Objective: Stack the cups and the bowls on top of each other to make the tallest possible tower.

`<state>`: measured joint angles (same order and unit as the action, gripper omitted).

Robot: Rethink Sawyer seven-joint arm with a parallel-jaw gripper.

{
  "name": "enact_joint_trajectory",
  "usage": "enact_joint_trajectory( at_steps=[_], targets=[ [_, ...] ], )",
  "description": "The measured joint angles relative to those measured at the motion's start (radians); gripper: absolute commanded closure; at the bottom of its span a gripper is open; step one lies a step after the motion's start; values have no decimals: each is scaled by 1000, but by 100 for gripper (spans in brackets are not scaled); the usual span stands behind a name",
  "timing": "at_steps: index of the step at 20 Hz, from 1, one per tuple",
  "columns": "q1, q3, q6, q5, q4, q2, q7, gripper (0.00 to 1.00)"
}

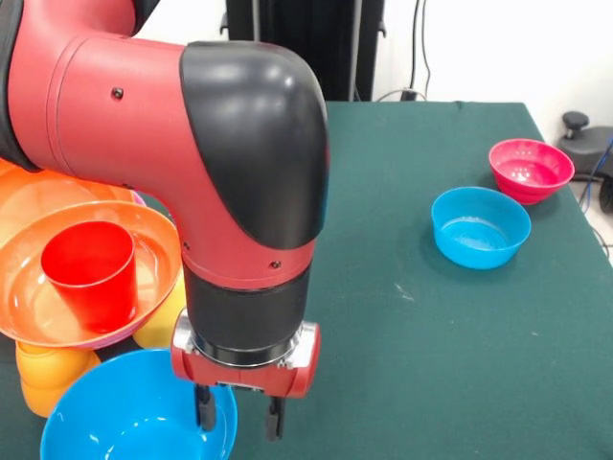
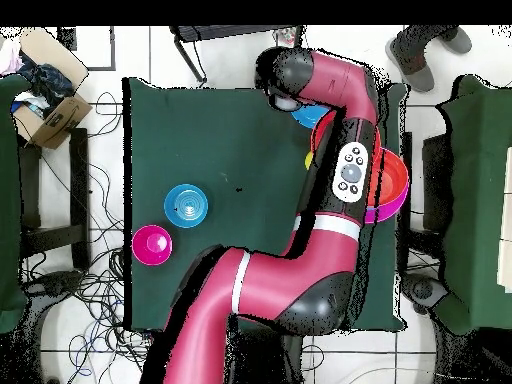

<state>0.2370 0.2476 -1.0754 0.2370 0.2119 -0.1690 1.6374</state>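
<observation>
Nearest you in the front view, at about 7 o'clock, sits the large blue bowl (image 1: pixel 134 412), mouth up and empty as far as you can see. Directly over its right rim hangs the gripper (image 1: pixel 239 414), its two dark fingers apart with nothing between them; one finger looks to be just inside the rim, the other just outside, though contact is hard to confirm. At 9 o'clock, a wide orange-red bowl (image 1: pixel 43 307) holds an upright red cup (image 1: pixel 91 273). It rests on a cluster of orange and yellow cups (image 1: pixel 53 374), with a second orange-red bowl (image 1: pixel 38 192) behind it. That cluster is the only stacking you can read so far, and it is low and leaning. At 2 o'clock, well apart from all this, the small blue bowl (image 1: pixel 479 227) and the small magenta bowl (image 1: pixel 530 170) stand loose on the table (image 1: pixel 421 364), close together but apart. Judge the tower as barely begun: the large blue bowl and both small bowls remain unplaced. Overhead, the arm (image 2: pixel 300 270) covers most of the cluster.
</observation>
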Motion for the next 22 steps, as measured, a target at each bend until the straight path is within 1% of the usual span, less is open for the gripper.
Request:
enact_joint_trajectory(
  at_steps=[14, 22],
  targets=[
    [4, 0, 39, -20, 40, -4, -2, 0],
    [4, 0, 39, -26, 40, -19, -2, 0]
  ],
)
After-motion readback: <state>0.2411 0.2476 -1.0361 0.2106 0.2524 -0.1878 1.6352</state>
